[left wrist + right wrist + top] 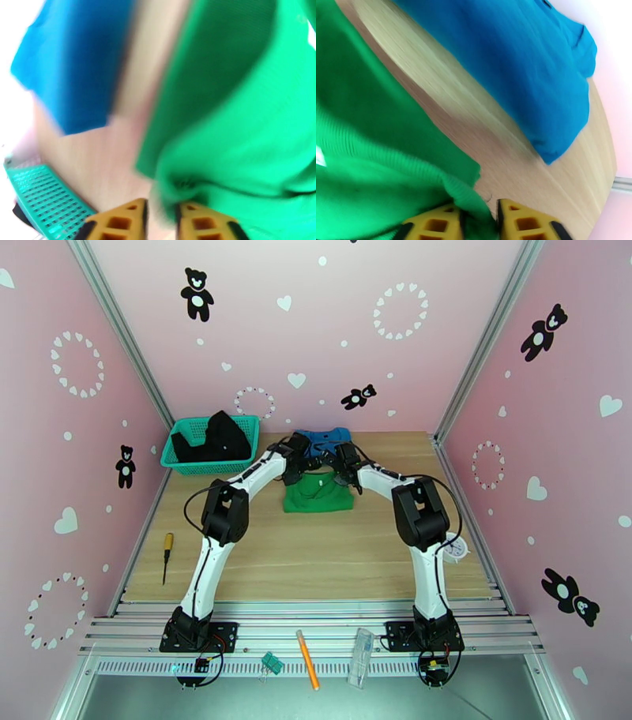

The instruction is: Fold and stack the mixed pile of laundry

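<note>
The bright green garment (318, 494) lies folded on the table's middle back, with the blue shirt (324, 439) folded just behind it. The black garment (217, 437) sits in the teal basket (182, 465) at the back left. My left gripper (304, 469) and right gripper (338, 469) meet over the green garment's far edge. In the left wrist view the yellow fingers (118, 221) stand apart at the green cloth's (237, 118) corner. In the right wrist view the fingers (521, 223) are also parted, and a fold of green cloth (375, 158) lies between them.
A yellow-handled screwdriver (167, 556) lies at the table's left edge. On the metal rail in front are an orange pencil (308, 670), a clear plastic piece (362, 654) and a small green part (272, 662). A white round object (457, 548) sits by the right arm.
</note>
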{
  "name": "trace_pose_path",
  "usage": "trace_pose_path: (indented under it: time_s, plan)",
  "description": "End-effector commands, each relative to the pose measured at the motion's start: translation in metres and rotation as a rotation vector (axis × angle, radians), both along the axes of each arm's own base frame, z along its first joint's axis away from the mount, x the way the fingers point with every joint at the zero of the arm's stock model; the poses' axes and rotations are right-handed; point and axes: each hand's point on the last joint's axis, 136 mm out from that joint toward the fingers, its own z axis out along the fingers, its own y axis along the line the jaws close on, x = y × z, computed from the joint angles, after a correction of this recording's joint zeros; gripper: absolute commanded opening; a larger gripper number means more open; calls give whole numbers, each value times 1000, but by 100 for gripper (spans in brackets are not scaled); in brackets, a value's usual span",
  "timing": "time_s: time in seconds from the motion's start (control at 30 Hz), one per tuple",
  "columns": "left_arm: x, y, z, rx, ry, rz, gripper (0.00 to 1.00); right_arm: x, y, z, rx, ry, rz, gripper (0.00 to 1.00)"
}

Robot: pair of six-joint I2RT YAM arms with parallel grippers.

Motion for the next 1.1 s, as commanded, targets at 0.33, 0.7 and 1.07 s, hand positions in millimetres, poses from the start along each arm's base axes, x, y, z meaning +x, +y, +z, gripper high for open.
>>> trace_pose_path:
  time_s: [0.33, 0.7, 1.07]
  plan:
    - [14, 9, 123, -272, -282, 233, 76, -69, -35, 135, 304, -152, -90, 60]
    - [-106, 33, 192, -755, -194, 463, 79, -179, -12, 176, 560, 64, -51, 63]
    - [-120, 23, 37, -730, 224, 896, 77, -138, -6, 64, 612, 363, -545, 64]
